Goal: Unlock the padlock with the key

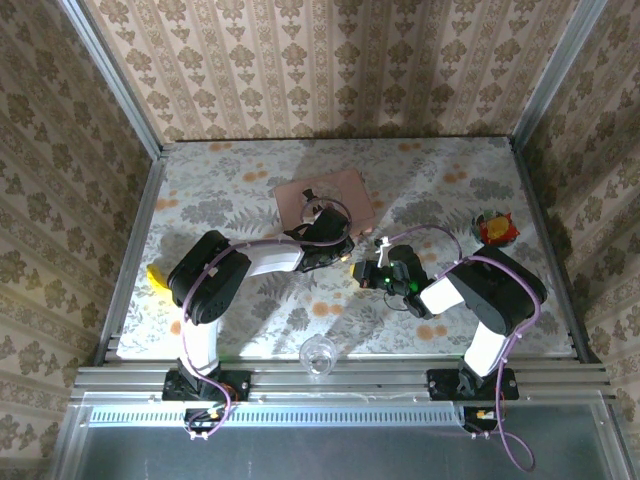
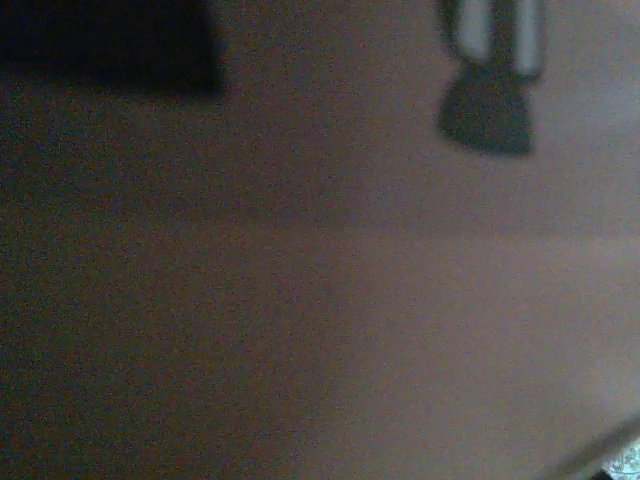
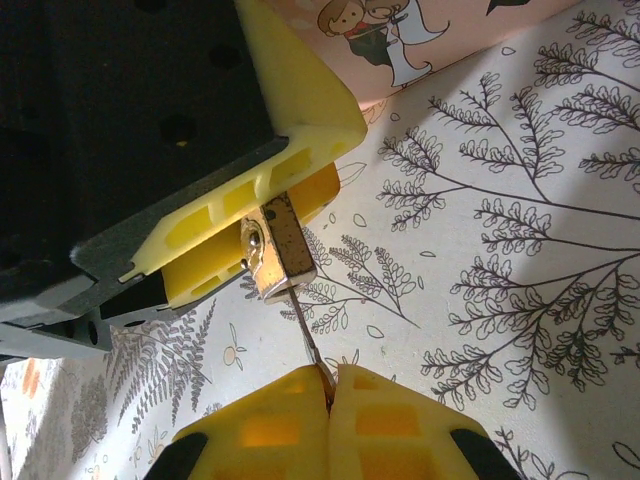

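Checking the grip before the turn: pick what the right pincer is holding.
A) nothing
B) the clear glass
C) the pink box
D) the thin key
D: the right pincer is closed tight on the key, whose tip reaches the padlock.

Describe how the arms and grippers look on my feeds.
Both arms, left arm and right arm, are black with white links, and a lilac cable loops along each. A green light glows near the right wrist. The left gripper and right gripper have yellow fingers with ribbed hollow pockets on black bodies.
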Controlling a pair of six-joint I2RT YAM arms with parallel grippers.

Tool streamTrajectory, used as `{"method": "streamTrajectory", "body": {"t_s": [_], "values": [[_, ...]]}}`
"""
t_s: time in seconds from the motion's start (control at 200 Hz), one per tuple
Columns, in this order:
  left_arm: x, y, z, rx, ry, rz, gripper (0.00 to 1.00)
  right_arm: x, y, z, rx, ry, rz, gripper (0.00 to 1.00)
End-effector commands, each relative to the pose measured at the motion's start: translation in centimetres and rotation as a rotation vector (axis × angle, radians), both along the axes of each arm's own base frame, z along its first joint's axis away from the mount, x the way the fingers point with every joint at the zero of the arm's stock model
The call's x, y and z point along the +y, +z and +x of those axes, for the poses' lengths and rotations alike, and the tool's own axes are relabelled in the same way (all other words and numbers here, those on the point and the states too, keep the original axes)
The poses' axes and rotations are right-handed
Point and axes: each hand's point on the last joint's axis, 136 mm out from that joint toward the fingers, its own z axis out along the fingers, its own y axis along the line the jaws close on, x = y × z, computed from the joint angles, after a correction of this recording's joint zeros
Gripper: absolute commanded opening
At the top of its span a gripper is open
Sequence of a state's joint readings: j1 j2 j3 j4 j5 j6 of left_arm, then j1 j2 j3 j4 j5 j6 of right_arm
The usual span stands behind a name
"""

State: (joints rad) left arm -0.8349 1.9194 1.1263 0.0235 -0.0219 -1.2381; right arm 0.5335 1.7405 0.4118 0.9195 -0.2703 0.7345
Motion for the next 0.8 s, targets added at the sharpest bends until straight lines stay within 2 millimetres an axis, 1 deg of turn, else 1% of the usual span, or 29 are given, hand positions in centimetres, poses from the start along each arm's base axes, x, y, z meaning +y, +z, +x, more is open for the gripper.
{"method": "streamTrajectory", "body": {"t_s": [0.0,0.365,0.655,0.795], "values": [[-1.6,-1.2,-2.2,0.132,-0.041,-0.069,0.00,0.1,3.3,2.5,-0.109,-0.043,0.064,0.00],[-2.1,-1.1,-2.4,0.132,-0.055,-0.081,0.00,0.4,4.3,3.3,-0.134,-0.027,0.086,0.00],[-2.5,-1.1,-2.6,0.134,-0.056,-0.090,0.00,0.9,4.5,3.6,-0.132,-0.014,0.082,0.00],[-2.7,-1.2,-2.6,0.138,-0.058,-0.094,0.00,1.0,4.9,3.8,-0.154,-0.029,0.103,0.00]]}}
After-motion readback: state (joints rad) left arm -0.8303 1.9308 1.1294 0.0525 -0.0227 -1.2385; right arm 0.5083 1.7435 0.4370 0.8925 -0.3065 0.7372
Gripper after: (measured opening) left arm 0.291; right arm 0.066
